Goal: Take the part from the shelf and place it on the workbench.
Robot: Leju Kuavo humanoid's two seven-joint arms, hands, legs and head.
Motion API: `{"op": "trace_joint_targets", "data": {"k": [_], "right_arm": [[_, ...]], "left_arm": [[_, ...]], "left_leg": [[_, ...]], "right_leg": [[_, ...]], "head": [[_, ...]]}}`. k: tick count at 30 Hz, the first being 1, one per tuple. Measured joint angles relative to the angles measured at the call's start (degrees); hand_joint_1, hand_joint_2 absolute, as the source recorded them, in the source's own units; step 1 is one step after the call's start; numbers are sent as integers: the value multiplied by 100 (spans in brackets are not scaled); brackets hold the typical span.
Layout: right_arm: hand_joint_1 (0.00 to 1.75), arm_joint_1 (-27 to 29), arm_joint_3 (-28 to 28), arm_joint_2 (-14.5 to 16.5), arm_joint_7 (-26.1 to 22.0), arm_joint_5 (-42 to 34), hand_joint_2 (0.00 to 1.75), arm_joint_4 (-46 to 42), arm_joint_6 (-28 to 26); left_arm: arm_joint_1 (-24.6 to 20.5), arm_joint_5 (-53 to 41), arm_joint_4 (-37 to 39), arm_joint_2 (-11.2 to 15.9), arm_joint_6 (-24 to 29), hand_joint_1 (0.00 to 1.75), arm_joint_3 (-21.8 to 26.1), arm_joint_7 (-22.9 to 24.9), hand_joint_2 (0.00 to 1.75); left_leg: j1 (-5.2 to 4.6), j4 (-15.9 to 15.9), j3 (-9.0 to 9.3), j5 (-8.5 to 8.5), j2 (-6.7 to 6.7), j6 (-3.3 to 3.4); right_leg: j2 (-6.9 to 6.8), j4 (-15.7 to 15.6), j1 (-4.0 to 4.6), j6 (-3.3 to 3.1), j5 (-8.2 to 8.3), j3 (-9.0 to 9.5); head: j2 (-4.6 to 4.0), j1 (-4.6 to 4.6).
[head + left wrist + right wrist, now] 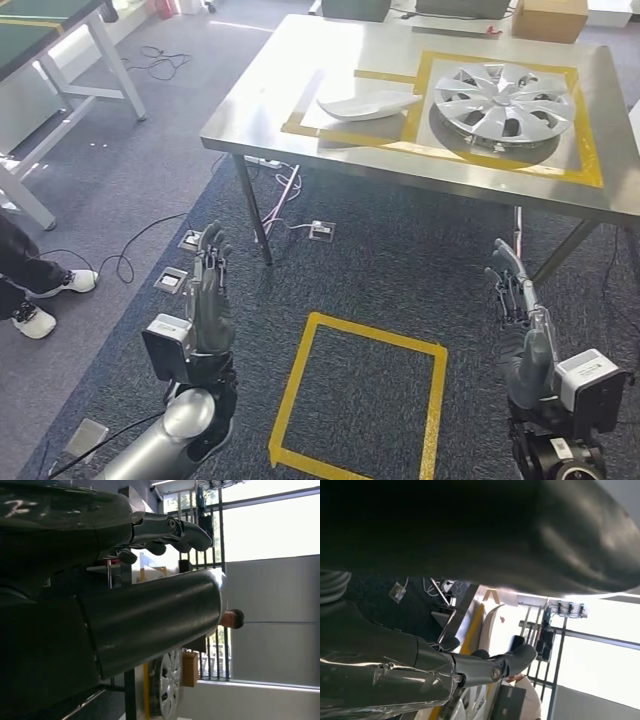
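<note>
A silver wheel cover (503, 103) lies inside the larger yellow-taped square on the steel workbench (256, 95). A white curved part (368, 104) rests in the smaller taped area to its left. My left hand (210, 290) is raised low in front of me, fingers up and apart, holding nothing. My right hand (519, 310) is held the same way on the other side, also empty. Both are well short of the bench. The wheel cover (168, 682) also appears in the left wrist view, beyond my left hand's fingers (170, 530).
A yellow tape square (361, 395) marks the carpet between my arms. Cables and floor sockets (189, 240) lie under the bench's near-left leg. A person's feet (34, 320) are at the far left beside another table (45, 40). A cardboard box (549, 18) sits at the bench's far edge.
</note>
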Motion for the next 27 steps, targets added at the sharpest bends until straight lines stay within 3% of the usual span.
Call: {"op": "trace_joint_targets", "data": {"k": [1, 2, 3, 4, 6, 8, 9, 12, 14, 16, 17, 18, 19, 21, 23, 24, 27], "right_arm": [[0, 7, 1, 5, 3, 1, 0, 1, 7], [0, 16, 2, 9, 5, 2, 0, 2, 13], [0, 22, 2, 11, 7, 3, 0, 3, 20], [0, 27, 3, 12, 9, 4, 0, 4, 26], [0, 29, 3, 14, 8, 4, 0, 3, 35], [0, 28, 2, 15, 8, 5, 0, 2, 41], [0, 28, 2, 16, 8, 6, 0, 2, 42], [0, 33, -1, 16, 8, 8, 0, 0, 45], [0, 37, -5, 16, 8, 8, 0, -1, 43], [0, 48, -3, 18, 8, 8, 0, 0, 42], [0, 58, -2, 19, 9, 8, 0, 2, 41], [0, 67, -2, 20, 9, 8, 0, 3, 40], [0, 73, -3, 20, 10, 8, 0, 4, 40], [0, 76, -5, 20, 10, 8, 0, 3, 39], [0, 74, -5, 23, 9, 8, 0, -1, 40], [0, 76, -4, 26, 9, 8, 0, -3, 40], [0, 90, -6, 32, 10, 8, 0, -7, 39]], "left_arm": [[10, -3, 0, 0, 0, 0, 0, 7, 0], [22, -5, 0, 1, 0, 0, 0, 17, 0], [33, -8, 0, 1, 0, 0, 0, 24, 0], [42, -11, 0, 1, 0, 0, 0, 32, 0], [49, -19, -1, 2, 0, 0, 0, 44, 0], [49, -25, -10, 1, 0, 0, 0, 50, 0], [49, -27, -18, -1, 0, 0, 0, 50, 0], [53, -37, -33, -3, -1, 0, 0, 50, 0], [55, -40, -39, -12, -1, 0, 0, 50, 0], [62, -40, -44, -23, -1, 0, 0, 50, 0], [70, -40, -44, -27, -1, 0, 0, 50, 0], [79, -39, -44, -28, -1, 0, 0, 50, 0], [89, -39, -44, -29, -1, 0, 0, 50, 0], [100, -39, -45, -32, -2, 0, 0, 50, 0], [99, -40, -48, -36, -1, 0, 0, 50, 0], [99, -40, -49, -37, -1, 0, 0, 50, 0], [105, -44, -50, -38, 0, 0, 0, 50, 0]], "left_leg": [[3, 409, -141, -232, 0, -23], [5, 746, -239, -344, 0, -41], [6, 913, -252, -319, 0, -50], [6, 854, -151, -192, 0, -47], [5, 127, 363, 118, 1, -3], [-18, -667, 853, 216, 0, 62], [-30, -861, 956, 202, 0, 92], [-23, -974, 956, 221, 10, 214], [2, -1003, 929, 274, 23, 302], [-5, -1001, 876, 314, 26, 343], [-8, -998, 851, 332, 26, 350], [-10, -995, 832, 346, 25, 350], [-10, -990, 822, 356, 22, 346], [-10, -973, 821, 361, 17, 333], [-34, -940, 791, 370, 15, 292], [-54, -915, 758, 366, 14, 276], [-82, -881, 691, 386, 13, 312]], "right_leg": [[-3, 4, 0, -13, 46, -68], [-3, 10, 2, -12, 91, -133], [-2, 17, 2, -5, 129, -192], [0, 25, 2, 5, 163, -240], [5, 45, 2, 37, 209, -299], [5, 74, 22, 81, 239, -335], [3, 86, 31, 107, 255, -351], [7, 140, 36, 198, 246, -410], [18, 541, 23, 248, -38, -590], [21, 1378, 5, 289, -487, -916], [20, 1746, 0, 306, -633, -1046], [20, 1922, -3, 315, -670, -1086], [19, 1856, -4, 316, -593, -1012], [20, 1062, -4, 289, -213, -572], [26, 308, 14, 251, 12, -181], [31, 139, 11, 238, 24, -109], [41, 83, 8, 228, 16, -109]], "head": [[0, -14], [0, -22], [0, -30], [0, -40], [0, -60], [0, -72], [0, -75], [0, -64], [0, -23], [0, 18], [0, 24], [0, 25], [0, 26], [0, 30], [0, 32], [0, 26], [0, -14]]}}
